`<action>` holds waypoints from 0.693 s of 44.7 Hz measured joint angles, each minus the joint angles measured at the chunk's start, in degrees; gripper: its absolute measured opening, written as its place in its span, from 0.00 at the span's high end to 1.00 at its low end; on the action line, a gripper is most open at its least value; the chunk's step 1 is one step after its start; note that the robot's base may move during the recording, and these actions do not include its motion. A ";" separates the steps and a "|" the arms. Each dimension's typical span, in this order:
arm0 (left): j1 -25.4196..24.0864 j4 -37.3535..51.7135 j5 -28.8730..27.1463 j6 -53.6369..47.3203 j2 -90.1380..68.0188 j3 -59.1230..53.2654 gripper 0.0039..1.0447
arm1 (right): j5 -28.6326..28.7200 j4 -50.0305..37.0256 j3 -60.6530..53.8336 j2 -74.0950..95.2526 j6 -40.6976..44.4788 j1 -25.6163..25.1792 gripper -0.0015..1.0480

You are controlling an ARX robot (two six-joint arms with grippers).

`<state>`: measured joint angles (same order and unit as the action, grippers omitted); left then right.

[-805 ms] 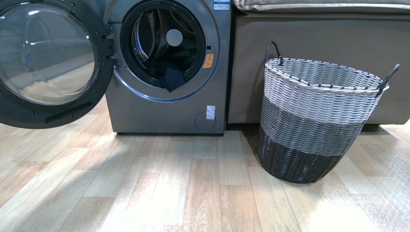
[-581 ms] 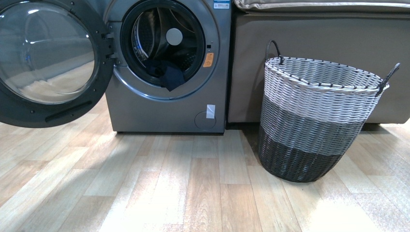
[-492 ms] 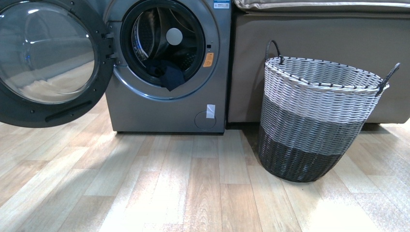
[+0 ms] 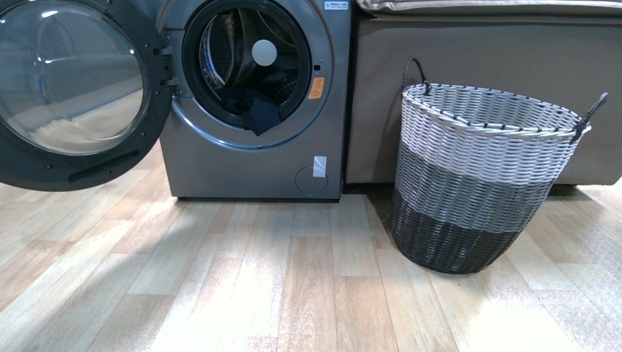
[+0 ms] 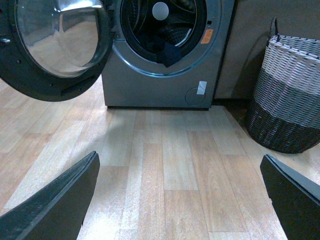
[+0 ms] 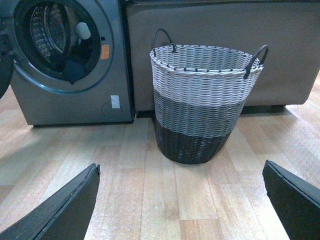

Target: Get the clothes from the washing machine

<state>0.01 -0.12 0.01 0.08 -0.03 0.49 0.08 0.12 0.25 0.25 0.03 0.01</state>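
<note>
The grey washing machine stands at the back left with its glass door swung wide open to the left. Dark navy clothes lie in the bottom of the steel drum and hang a little over the porthole's lower lip; they also show as the clothes in the left wrist view and the clothes in the right wrist view. My left gripper is open over bare floor, well short of the machine. My right gripper is open too, facing the basket. Neither arm shows in the front view.
A woven white, grey and black basket with two dark handles stands on the wooden floor right of the machine; the basket fills the middle of the right wrist view. A brown sofa base runs behind it. The open door juts out at the left.
The scene has slipped slightly upward in the front view, as if the camera tilted a little. The clothes, the door and the basket stay where they were.
</note>
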 joint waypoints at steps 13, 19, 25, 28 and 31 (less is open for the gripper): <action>0.00 0.00 0.00 0.00 0.02 0.00 0.06 | 0.00 0.00 0.02 0.00 0.00 0.00 0.07; 0.00 0.00 0.00 0.00 0.00 0.00 0.06 | -0.02 0.00 0.02 0.00 0.00 0.00 0.07; 0.00 0.00 0.00 0.02 0.02 0.00 0.06 | 0.02 0.00 0.02 0.00 0.00 0.00 0.07; 0.00 0.00 0.00 0.00 0.02 0.00 0.06 | -0.02 0.00 0.00 0.00 0.00 0.02 0.07; 0.00 0.00 -0.02 0.00 0.02 0.00 0.06 | 0.00 0.00 0.00 0.00 -0.02 0.00 0.07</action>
<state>0.01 -0.12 -0.01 0.08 -0.01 0.49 0.08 0.12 0.25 0.25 0.01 0.01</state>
